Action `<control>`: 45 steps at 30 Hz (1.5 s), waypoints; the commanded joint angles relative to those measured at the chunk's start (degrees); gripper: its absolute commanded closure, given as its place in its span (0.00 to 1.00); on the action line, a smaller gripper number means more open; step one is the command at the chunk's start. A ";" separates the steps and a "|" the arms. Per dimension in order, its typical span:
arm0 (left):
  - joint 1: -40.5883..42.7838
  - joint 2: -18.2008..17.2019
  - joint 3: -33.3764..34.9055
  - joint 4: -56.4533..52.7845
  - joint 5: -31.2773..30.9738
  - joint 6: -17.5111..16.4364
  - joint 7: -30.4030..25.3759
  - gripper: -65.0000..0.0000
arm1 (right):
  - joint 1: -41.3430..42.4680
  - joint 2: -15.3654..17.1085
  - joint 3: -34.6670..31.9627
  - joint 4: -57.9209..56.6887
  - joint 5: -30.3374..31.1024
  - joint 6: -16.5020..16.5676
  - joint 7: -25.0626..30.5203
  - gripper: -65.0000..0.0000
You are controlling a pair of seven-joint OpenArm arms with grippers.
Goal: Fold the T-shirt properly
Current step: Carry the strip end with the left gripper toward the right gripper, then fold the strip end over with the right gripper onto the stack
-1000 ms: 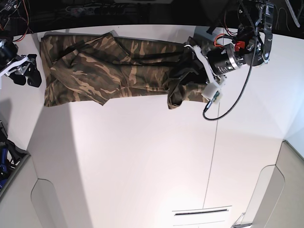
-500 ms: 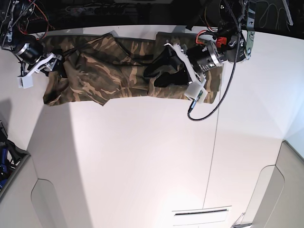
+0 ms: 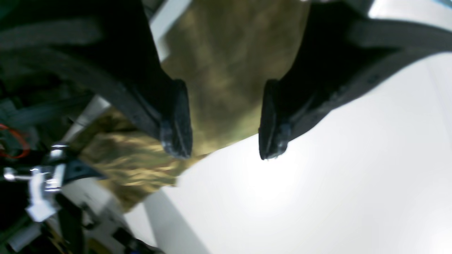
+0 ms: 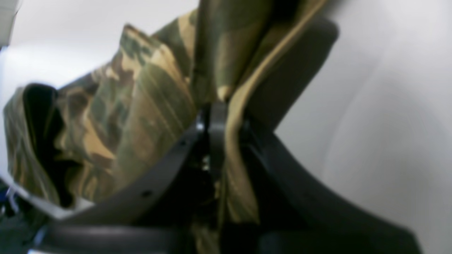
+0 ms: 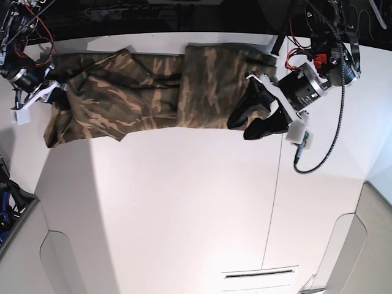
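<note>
The camouflage T-shirt [image 5: 141,92] lies as a long band along the far side of the white table [image 5: 184,214], its right part folded over the middle. My left gripper [image 5: 244,125] hovers at the fold's near right edge. In the left wrist view it [image 3: 222,148] stands open over the cloth's edge [image 3: 226,70] with nothing between the black fingers [image 3: 176,137]. My right gripper [image 5: 60,98] is at the shirt's left end. The right wrist view shows it [image 4: 215,116] shut on a tan-edged layer of the shirt [image 4: 141,106].
Dark equipment and cables [image 5: 122,12] line the table's far edge just behind the shirt. A cable loop [image 5: 318,153] hangs from the left arm. At the near edge of the table is a slot [image 5: 260,274]. Blue gear [image 5: 6,208] sits beyond the table's left edge.
My left gripper carried the shirt's right end leftward, laid it as a fold and drew back right. My right gripper came onto the shirt's left end and shut on it.
</note>
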 commanded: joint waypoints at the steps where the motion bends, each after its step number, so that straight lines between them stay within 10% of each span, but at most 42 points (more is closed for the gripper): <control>1: -0.20 -0.87 -1.01 0.70 -1.14 -0.69 -0.22 0.49 | 1.03 2.40 1.90 1.11 1.97 0.22 1.05 1.00; 12: 2.67 -4.09 -3.98 -8.20 -1.31 -0.69 0.70 0.49 | 4.33 8.72 5.09 10.23 11.17 1.33 -5.49 1.00; 20: 2.73 -4.11 -0.59 -13.57 -1.90 -0.69 0.44 0.49 | 1.03 -2.45 -1.42 26.97 11.85 1.29 -6.25 1.00; 27: 2.71 -4.11 0.13 -14.73 -2.14 -0.69 0.17 0.49 | -4.85 -14.29 -17.77 34.18 0.87 0.39 -3.06 1.00; 32: 2.56 -4.17 0.13 -14.71 -2.14 -0.69 0.17 0.49 | -7.13 -16.11 -28.44 29.99 -4.57 -0.04 -0.57 1.00; 36: 2.60 -4.81 -0.72 -14.64 -3.87 -0.69 0.33 0.49 | -7.08 -16.11 -33.16 28.46 -6.03 -0.02 0.96 0.53; 45: 2.62 -5.57 -11.10 -6.47 -20.00 -0.69 7.56 0.51 | -5.99 -16.11 -33.46 33.20 -2.19 0.63 2.16 0.50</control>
